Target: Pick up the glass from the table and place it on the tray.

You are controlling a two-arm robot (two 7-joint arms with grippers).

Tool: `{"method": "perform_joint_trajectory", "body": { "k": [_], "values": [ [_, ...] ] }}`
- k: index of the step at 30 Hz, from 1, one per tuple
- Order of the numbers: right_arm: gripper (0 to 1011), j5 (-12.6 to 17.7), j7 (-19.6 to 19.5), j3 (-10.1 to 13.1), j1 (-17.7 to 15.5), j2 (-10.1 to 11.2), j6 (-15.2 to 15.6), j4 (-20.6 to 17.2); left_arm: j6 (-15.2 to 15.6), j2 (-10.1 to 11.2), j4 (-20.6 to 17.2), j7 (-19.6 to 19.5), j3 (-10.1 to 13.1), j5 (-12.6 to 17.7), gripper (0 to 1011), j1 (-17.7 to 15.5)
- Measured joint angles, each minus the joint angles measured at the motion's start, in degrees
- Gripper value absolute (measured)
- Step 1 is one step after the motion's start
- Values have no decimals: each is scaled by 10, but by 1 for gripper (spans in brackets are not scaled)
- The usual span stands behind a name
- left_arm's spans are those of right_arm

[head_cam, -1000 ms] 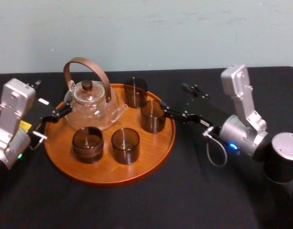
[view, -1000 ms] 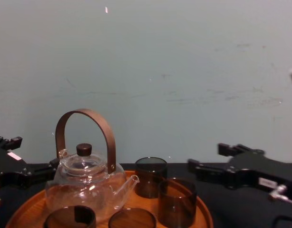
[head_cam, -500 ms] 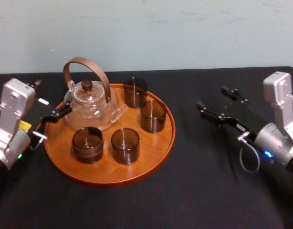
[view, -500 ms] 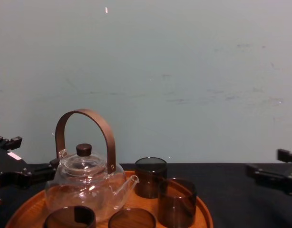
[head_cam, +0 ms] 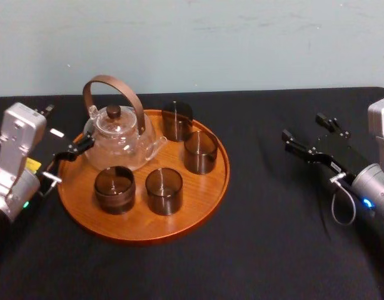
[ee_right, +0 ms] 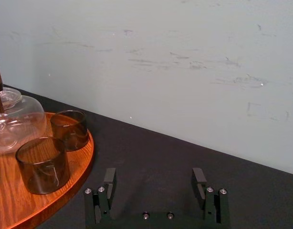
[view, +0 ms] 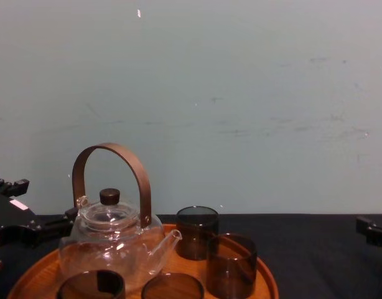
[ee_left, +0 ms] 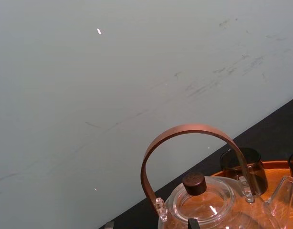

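One black table (head_cam: pixel 254 250) spreads across the whole scene, and on its left half sits one round wooden tray (head_cam: pixel 142 228). There are two grippers. The right gripper (head_cam: pixel 303 126) hovers over bare cloth well to the right of the tray, its two fingers spread wide with nothing between them, as the right wrist view (ee_right: pixel 154 179) also shows. The left gripper (head_cam: pixel 69 125) waits at the tray's left edge, fingers apart and empty, one finger reaching just beside the teapot (head_cam: pixel 120 140). That single clear teapot, with its arched brown handle, stands at the back left of the tray. Four dark glasses stand upright on the tray, none held: the rear glass (head_cam: pixel 177 120), the right glass (head_cam: pixel 201 152) just in front of it, the front left glass (head_cam: pixel 115 189) and the front middle glass (head_cam: pixel 164 190) side by side.
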Motion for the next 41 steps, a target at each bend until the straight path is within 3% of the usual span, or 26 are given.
{"method": "perform_joint_trajectory", "body": {
  "k": [5, 41],
  "values": [
    [1002, -6, -1, 3, 4, -7, -4, 9, 0, 0, 0, 0, 0, 0, 1001, 0],
    [1002, -5, 0, 2, 4, -5, -3, 7, 0, 0, 0, 0, 0, 0, 1001, 0]
  ]
}}
